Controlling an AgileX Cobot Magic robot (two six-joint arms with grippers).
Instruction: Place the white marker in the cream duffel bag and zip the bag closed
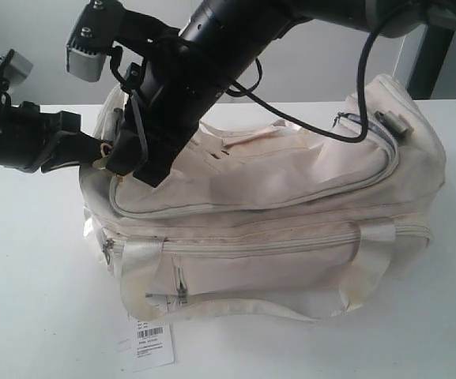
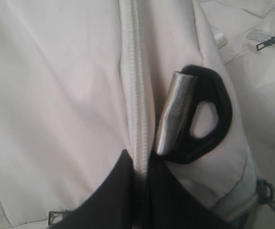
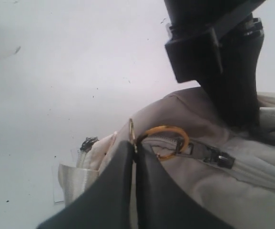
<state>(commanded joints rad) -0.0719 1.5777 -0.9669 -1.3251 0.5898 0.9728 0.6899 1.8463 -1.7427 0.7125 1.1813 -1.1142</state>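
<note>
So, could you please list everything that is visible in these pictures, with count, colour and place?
cream duffel bag: one, cream, on the table
table: one, white, under the bag
barcode tag: one, white, on the table in front of the bag
yellow ring: one, on a zipper pull, beside the right gripper
metal cylinders: two, silver, on black loops, on the bag
white marker: none in view
left gripper: black, closed on the bag's zipper seam
right gripper: black, closed on a gold metal piece
</note>
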